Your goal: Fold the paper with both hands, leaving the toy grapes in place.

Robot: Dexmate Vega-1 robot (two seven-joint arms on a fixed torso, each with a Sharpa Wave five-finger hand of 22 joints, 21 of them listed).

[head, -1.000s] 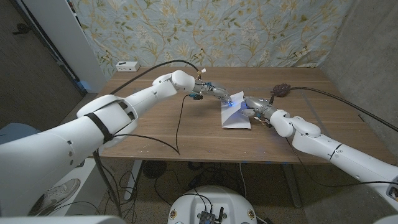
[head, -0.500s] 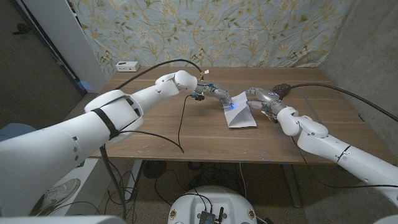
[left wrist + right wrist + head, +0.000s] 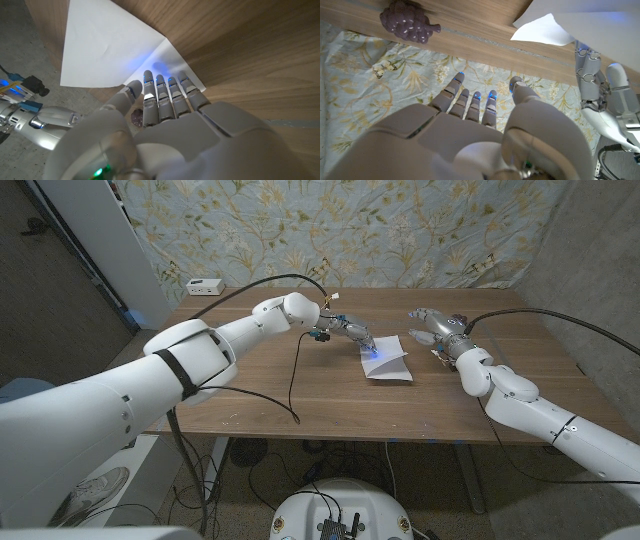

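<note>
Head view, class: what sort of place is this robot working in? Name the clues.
Probably an indoor lab or test room. A plain wooden table stands before a hung floral cloth backdrop, cables trail over the tabletop, and little lies there beyond a sheet of paper and a small white box.

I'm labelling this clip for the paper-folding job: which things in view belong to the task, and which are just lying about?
Part of the job:
- paper, folded over, white
- left hand, fingers resting on the paper
- right hand, lifted clear, holding nothing
- toy grapes, to stay put

Just lying about:
- white box at the table's far left corner
- wooden table
</note>
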